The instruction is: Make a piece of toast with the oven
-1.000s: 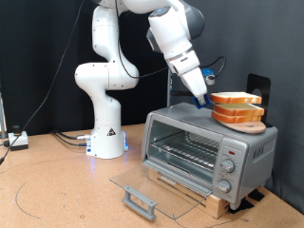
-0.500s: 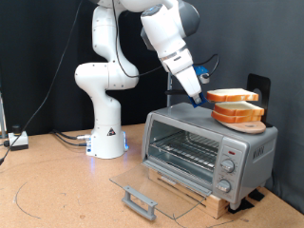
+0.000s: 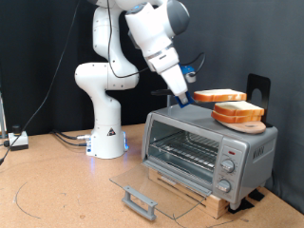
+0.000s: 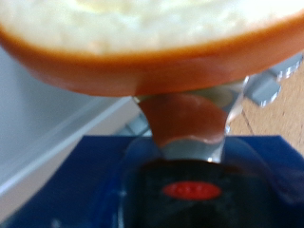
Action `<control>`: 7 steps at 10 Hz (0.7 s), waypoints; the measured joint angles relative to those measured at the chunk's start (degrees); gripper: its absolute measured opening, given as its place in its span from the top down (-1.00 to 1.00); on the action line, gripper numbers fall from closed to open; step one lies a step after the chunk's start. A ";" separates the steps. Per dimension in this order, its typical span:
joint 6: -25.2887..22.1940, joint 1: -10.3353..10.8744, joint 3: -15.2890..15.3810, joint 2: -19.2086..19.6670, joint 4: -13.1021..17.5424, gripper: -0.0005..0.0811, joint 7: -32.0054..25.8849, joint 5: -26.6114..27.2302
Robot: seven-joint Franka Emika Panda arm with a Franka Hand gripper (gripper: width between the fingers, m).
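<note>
Piece of toast (image 4: pixel 142 43) close up, resting on a spatula held between fingers (image 4: pixel 185 123).

A pile of bread (image 3: pixel 237 115) sits on a round board (image 3: pixel 249 125). A black stand (image 3: pixel 257 90) is behind it. Black cables (image 3: pixel 66 139) lie on the brown table (image 3: pixel 57 190).

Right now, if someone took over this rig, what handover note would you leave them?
Gripper: shut on a spatula carrying the piece of toast, held in the air just above the pile of remaining slices on top of the oven. The wrist view shows the slice lying on the spatula's metal blade.
Oven: door folded fully open, wire rack bare.
Done: door opened, one slice picked up.
Left: slice not yet in the oven; door not yet shut; the knobs not yet reached.
</note>
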 joint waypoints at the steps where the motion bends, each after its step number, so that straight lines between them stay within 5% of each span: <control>1: -2.36 -1.05 -1.69 -0.17 0.15 0.02 -0.29 -1.55; 7: -10.44 -6.32 -11.95 -0.54 0.99 0.02 -8.49 -7.57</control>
